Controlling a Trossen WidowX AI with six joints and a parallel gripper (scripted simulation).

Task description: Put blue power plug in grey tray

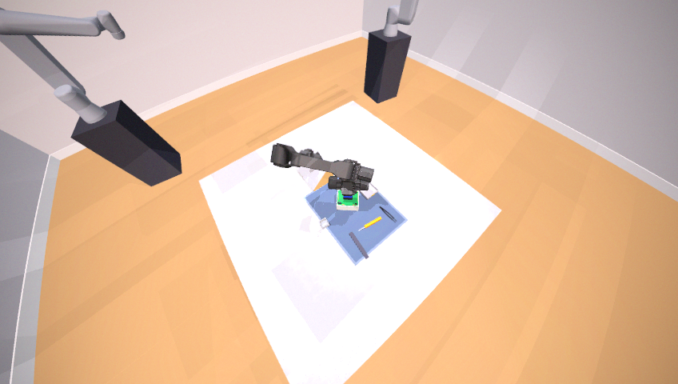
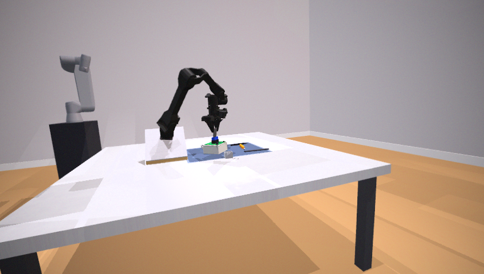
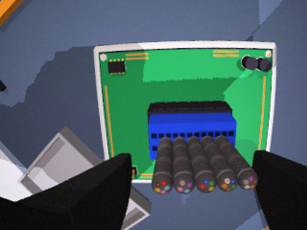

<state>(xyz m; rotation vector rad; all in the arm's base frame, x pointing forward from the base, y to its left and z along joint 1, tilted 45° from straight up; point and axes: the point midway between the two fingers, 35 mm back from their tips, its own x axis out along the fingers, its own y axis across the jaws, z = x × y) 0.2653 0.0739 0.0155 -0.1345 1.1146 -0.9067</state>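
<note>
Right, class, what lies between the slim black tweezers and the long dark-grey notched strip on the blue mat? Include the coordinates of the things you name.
A slim yellow-handled tool with a thin pale tip (image 1: 372,222) (image 2: 241,146) lies between them, plainest in the top view.

black arm (image 1: 313,162) (image 2: 178,96), chunky segmented joints; black fingers (image 1: 348,189) (image 2: 214,130), broad and angular, smooth-faced.
</note>
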